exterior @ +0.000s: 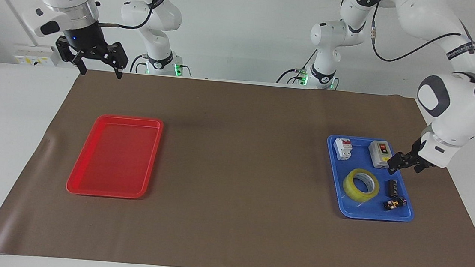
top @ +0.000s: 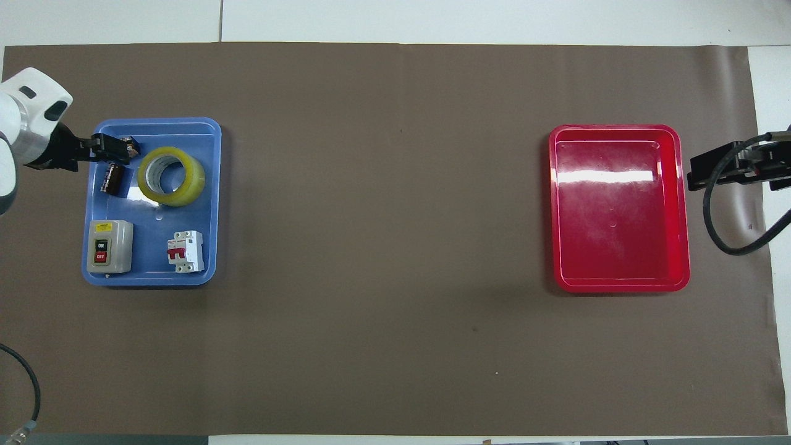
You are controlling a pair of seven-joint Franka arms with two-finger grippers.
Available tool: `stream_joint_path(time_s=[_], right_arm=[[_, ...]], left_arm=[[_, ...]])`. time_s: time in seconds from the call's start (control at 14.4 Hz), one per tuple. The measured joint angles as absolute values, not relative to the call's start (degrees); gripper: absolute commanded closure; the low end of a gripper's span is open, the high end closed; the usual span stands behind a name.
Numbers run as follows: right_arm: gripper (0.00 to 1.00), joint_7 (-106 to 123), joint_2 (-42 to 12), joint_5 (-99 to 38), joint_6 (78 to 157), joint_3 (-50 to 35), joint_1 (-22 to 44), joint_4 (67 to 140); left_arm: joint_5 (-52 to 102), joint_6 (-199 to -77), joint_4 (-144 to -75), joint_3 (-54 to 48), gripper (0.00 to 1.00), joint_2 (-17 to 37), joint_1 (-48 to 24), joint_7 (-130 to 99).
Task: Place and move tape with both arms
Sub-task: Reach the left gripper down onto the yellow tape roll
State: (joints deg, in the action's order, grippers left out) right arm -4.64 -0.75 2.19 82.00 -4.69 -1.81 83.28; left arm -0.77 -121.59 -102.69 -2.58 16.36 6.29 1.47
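Note:
The tape (exterior: 360, 185), a translucent yellow roll with a white core, lies flat in the blue tray (exterior: 344, 211); it also shows in the overhead view (top: 171, 176). My left gripper (exterior: 405, 167) is open and empty. It hangs low over the tray's rim toward the left arm's end of the table, beside the tape and apart from it. In the overhead view the left gripper (top: 114, 148) covers a small black part. My right gripper (exterior: 101, 72) is open and empty, and waits raised over the right end of the mat near the red tray (exterior: 115, 155).
The blue tray (top: 213, 204) also holds a grey switch box (exterior: 380, 154), a white circuit breaker (exterior: 342, 148) and two small black parts (exterior: 392, 194). The red tray (top: 620, 207) holds nothing. A brown mat (exterior: 238, 172) covers the table.

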Motion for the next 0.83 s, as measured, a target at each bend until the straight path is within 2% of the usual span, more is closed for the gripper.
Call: stream_joint_path(time_s=[0.14,0.21,0.7,0.77,0.83], right_arm=[[0.00,-4.6,-0.7,2.2,82.0,-4.7,-1.8,83.3],[0.00,-4.6,-0.7,2.2,82.0,-4.7,-1.8,83.3],[0.00,-4.6,-0.7,2.2,82.0,-4.7,-1.8,83.3],[0.00,-4.6,-0.7,2.2,82.0,-4.7,-1.8,83.3],[0.00,-4.6,-0.7,2.2,82.0,-4.7,-1.8,83.3]], left_arm=[[-0.8,-126.4,-107.1,-3.0,0.01,16.6,6.2,1.5],[-0.8,-127.3,-108.2,-3.0,0.05,16.8,6.2,1.5],[-0.8,-131.2,-108.9,-3.1,0.28,19.5,5.4,-2.3],[-0.8,-131.6,-108.9,-3.1,0.45,20.1,5.0,-2.9],[-0.8,-131.8,-108.9,-3.1,0.68,20.4,4.7,-3.3]])
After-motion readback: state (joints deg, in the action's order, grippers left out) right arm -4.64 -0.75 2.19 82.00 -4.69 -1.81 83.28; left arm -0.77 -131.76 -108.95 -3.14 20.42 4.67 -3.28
